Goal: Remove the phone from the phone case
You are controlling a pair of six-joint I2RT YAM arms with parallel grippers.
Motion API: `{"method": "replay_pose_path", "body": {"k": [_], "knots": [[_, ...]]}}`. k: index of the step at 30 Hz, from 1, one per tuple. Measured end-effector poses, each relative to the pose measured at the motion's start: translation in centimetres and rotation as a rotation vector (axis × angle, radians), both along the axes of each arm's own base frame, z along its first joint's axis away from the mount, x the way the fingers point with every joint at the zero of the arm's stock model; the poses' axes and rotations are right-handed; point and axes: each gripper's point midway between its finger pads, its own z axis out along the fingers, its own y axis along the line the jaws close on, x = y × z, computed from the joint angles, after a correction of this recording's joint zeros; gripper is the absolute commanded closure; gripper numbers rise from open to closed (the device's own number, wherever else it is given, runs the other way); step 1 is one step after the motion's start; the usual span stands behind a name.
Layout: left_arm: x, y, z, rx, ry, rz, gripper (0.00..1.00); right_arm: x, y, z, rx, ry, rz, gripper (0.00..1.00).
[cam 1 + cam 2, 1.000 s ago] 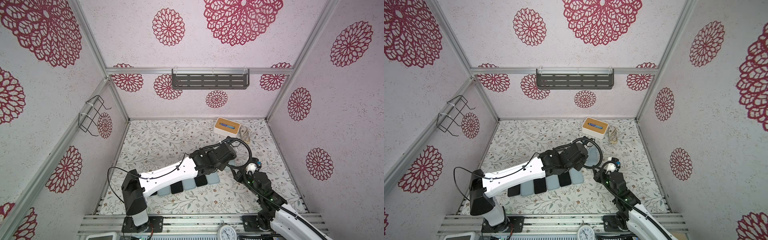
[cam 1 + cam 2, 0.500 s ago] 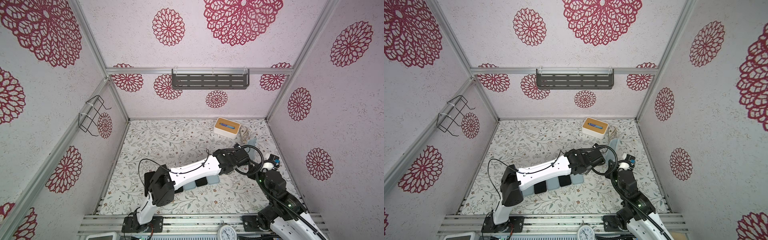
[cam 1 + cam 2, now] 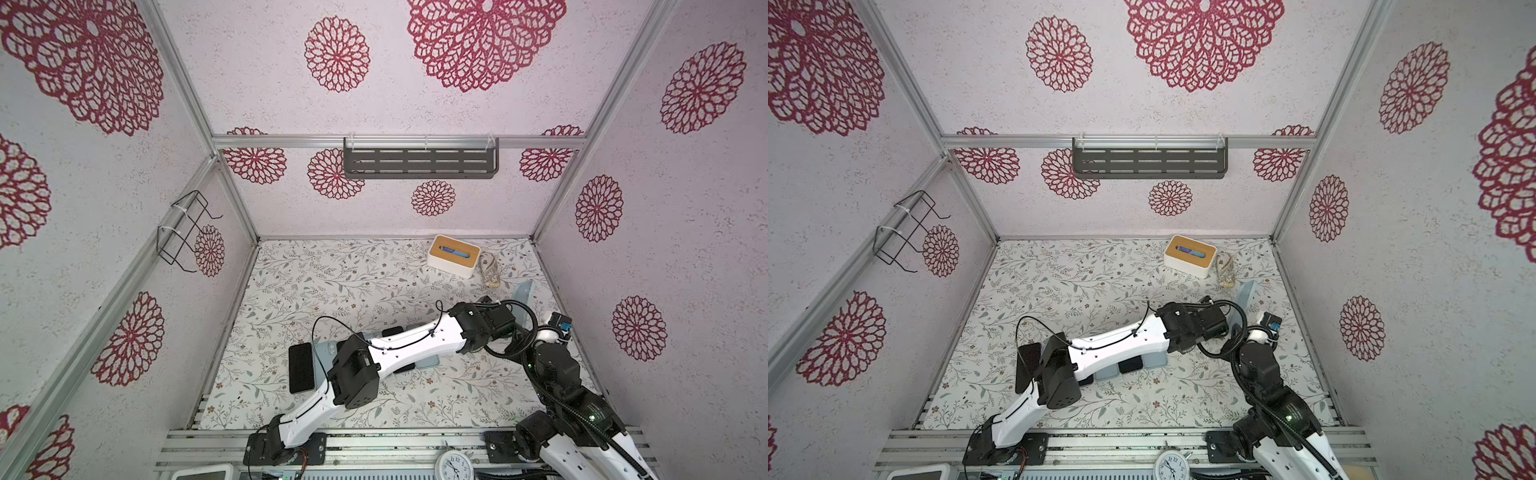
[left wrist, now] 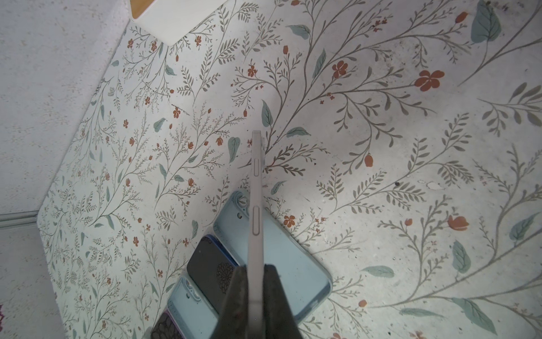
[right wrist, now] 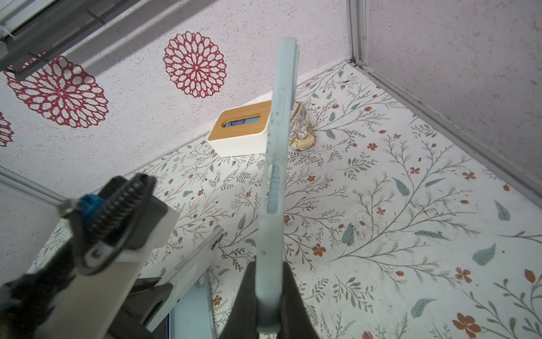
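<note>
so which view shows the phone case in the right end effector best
The right wrist view: the pale blue phone case fills the middle, edge-on, clamped in the shut right end effector. Both top views show only a small part of it. The left wrist view misses it.

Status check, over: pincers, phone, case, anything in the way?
Left pincer shut on phone, edge-on. Right pincer shut on light blue case, apart from phone. Spare phones and cases lie on table below the phone.
</note>
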Motion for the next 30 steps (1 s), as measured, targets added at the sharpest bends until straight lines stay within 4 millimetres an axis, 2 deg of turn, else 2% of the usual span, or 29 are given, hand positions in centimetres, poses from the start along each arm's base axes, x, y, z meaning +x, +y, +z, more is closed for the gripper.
{"method": "replay_pose_path", "body": {"k": [4, 8, 10, 12, 24, 28, 30], "knots": [[-0.4, 0.1, -1.1, 0.037, 0.014, -0.008, 1.0, -0.2, -0.3, 0.0, -0.005, 0.001, -0.01, 1.0], [-0.6, -0.1, -1.2, 0.048, 0.017, -0.014, 0.99, -0.4, -0.4, -0.1, -0.006, 0.001, -0.012, 1.0], [-0.6, -0.3, -1.3, 0.047, 0.017, -0.017, 0.9, -0.4, -0.5, 0.0, -0.004, -0.003, -0.012, 1.0], [-0.7, -0.4, -1.4, 0.049, 0.019, -0.02, 0.85, -0.4, -0.5, 0.1, -0.002, -0.006, -0.012, 1.0], [-1.2, -1.3, -1.8, 0.019, 0.034, -0.03, 0.79, -0.7, -0.7, 0.2, 0.007, -0.024, -0.016, 1.0], [-1.3, -2.0, -1.9, -0.018, 0.046, -0.031, 0.73, -0.8, -0.8, 0.1, 0.009, -0.028, -0.016, 1.0], [-1.4, -2.2, -2.1, -0.036, 0.051, -0.024, 0.66, -0.8, -0.8, 0.1, 0.01, -0.029, -0.016, 1.0]]}}
